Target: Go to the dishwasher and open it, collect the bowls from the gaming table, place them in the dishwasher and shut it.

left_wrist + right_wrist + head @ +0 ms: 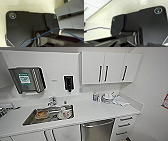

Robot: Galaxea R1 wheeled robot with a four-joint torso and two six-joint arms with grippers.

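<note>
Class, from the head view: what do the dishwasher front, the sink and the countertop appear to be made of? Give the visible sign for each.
Dishwasher: probably brushed steel; grey front with a soft sheen and a bar handle.
Sink: likely stainless steel; grey, reflective walls.
Countertop: smooth white, maybe laminate or solid surface; the look leaves it open.

This is a small kitchenette, of the kind found in an office building. A white countertop (100, 110) runs along the wall with a steel sink (48, 114) set into it, a tap (52, 100) behind it and dishes lying in the basin. Under the top sits a steel-fronted dishwasher (97, 130) with a bar handle, shut, beside a stack of white drawers (123, 125). White wall cabinets (110, 67) with dark handles hang above. A paper towel dispenser (27, 79) and a dark soap dispenser (68, 83) are fixed to the wall. Bottles and crockery (106, 97) stand in the corner.
</note>
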